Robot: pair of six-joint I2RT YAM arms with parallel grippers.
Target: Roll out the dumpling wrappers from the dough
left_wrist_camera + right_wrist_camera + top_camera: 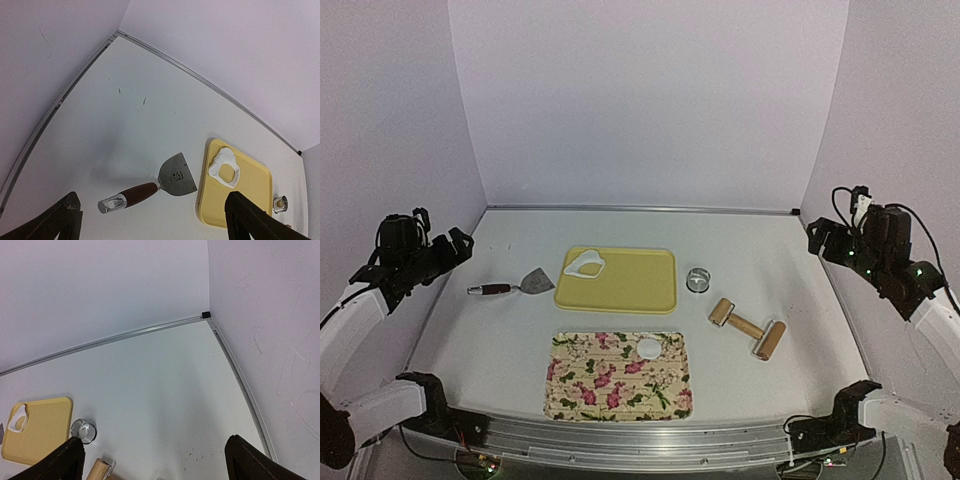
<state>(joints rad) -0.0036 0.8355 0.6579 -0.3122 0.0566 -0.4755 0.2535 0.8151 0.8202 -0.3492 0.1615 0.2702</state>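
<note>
Left claw and right claw wide open, empty, dumpling wrapper well apart, on floral mat

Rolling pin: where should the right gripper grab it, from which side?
Take the rolling pin by the thin bar between its two rollers, from straight above, jaws across the bar. It lies flat and diagonal on the table, and the rollers are thicker.

One small, round, thin white dumpling wrapper lies flat on the flowery mat, toward the mat's far right part, in the near middle.
</note>
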